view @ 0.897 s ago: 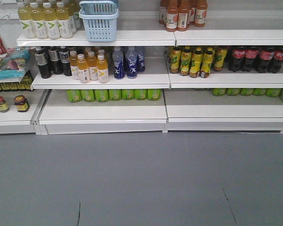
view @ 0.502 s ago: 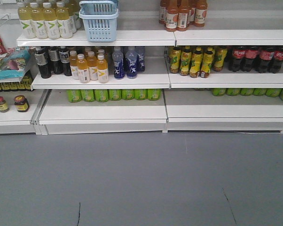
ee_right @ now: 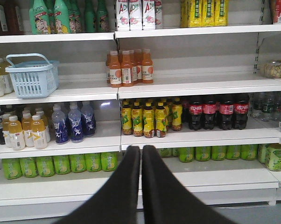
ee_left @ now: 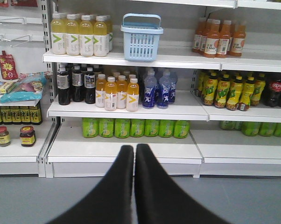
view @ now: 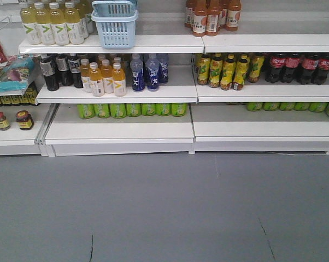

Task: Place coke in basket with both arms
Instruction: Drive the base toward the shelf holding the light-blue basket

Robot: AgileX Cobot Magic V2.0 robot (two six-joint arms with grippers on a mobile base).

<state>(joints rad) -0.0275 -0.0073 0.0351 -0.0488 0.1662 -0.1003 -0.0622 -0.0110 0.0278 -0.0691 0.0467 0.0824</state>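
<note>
Several coke bottles (view: 298, 67) with red labels stand in a row at the right end of the middle shelf; the right wrist view shows the coke (ee_right: 217, 112) right of the yellow-labelled bottles, and the left wrist view catches two coke bottles (ee_left: 274, 92) at its right edge. The light blue basket (view: 116, 23) sits on the top shelf, left of centre, also visible as the basket (ee_left: 141, 36) and the basket (ee_right: 31, 75). My left gripper (ee_left: 134, 148) is shut and empty, well back from the shelves. My right gripper (ee_right: 141, 149) is shut and empty too, equally far back.
Pale yellow bottles (view: 50, 23) stand left of the basket, orange bottles (view: 212, 16) to its right. Dark, orange and blue bottles (view: 104, 73) fill the middle shelf's left half, yellow-labelled bottles (view: 227, 70) stand beside the coke. Green cans stand below. Grey floor (view: 164, 207) spreads in front.
</note>
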